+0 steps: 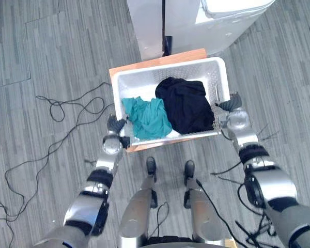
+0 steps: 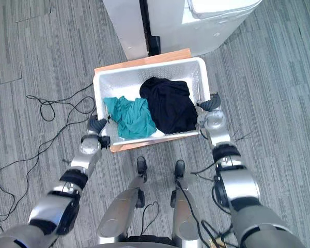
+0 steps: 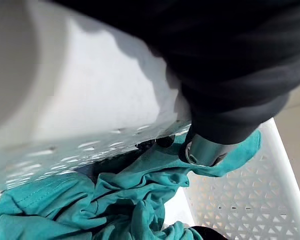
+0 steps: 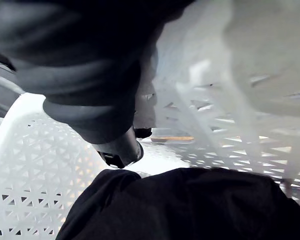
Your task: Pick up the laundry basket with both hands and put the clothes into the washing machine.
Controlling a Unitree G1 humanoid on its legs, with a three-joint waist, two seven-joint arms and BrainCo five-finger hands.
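Observation:
A white perforated laundry basket (image 1: 165,68) rests on a wooden board (image 1: 186,54) in front of me. Inside lie a teal garment (image 1: 147,116) on the left and a black garment (image 1: 185,103) on the right. My left hand (image 1: 115,125) grips the basket's left rim, and its thumb (image 3: 205,150) hooks over the wall beside the teal garment (image 3: 115,200). At the right rim my right hand (image 1: 228,105) holds on, its thumb (image 4: 117,150) reaching inside just above the black garment (image 4: 190,205). The washing machine (image 1: 232,13) stands past the basket behind its right half.
A white cabinet (image 1: 144,20) stands straight behind the basket, left of the washing machine, with a dark gap between them. Grey plank floor (image 1: 51,51) stretches out to the left and right of the basket.

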